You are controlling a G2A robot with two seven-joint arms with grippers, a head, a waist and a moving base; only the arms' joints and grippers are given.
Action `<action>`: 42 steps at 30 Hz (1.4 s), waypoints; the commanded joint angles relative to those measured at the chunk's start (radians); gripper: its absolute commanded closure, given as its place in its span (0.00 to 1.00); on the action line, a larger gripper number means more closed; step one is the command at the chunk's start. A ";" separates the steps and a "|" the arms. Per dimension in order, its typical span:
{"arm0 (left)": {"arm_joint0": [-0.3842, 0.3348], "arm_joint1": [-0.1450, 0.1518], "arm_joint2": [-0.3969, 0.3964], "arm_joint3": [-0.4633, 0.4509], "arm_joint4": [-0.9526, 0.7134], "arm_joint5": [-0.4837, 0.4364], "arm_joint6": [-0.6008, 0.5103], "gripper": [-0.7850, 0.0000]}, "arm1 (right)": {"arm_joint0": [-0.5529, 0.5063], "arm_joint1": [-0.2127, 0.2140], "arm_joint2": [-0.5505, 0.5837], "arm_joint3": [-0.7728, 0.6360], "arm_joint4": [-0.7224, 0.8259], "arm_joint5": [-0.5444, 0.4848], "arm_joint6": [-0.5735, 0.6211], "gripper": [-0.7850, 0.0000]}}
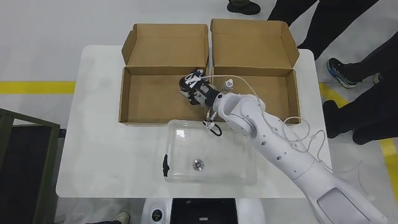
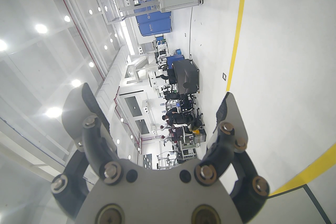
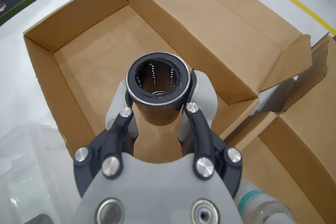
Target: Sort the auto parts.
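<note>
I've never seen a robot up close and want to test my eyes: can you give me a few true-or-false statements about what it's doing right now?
1. The right gripper holds a black cylindrical part. True.
2. That part hangs over the clear bin. False: it hangs over a cardboard box.
3. The left gripper is clamped on a part. False: it is open and holds nothing.
4. A small round metal part lies in the clear bin. True.
5. A bottle lies in the box under the cylinder. False: it lies in the neighbouring box.
</note>
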 commanded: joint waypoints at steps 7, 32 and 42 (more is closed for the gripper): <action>0.000 0.000 0.000 0.000 0.000 0.000 0.000 0.00 | 0.014 -0.020 -0.012 0.047 -0.035 0.001 -0.002 0.66; 0.000 0.000 0.000 0.000 0.000 0.000 0.000 0.00 | 0.016 -0.059 -0.010 0.079 -0.140 -0.023 0.052 0.38; 0.000 0.000 0.000 0.000 0.000 0.000 0.000 0.00 | -0.041 -0.040 0.078 -0.085 -0.165 -0.052 0.055 0.29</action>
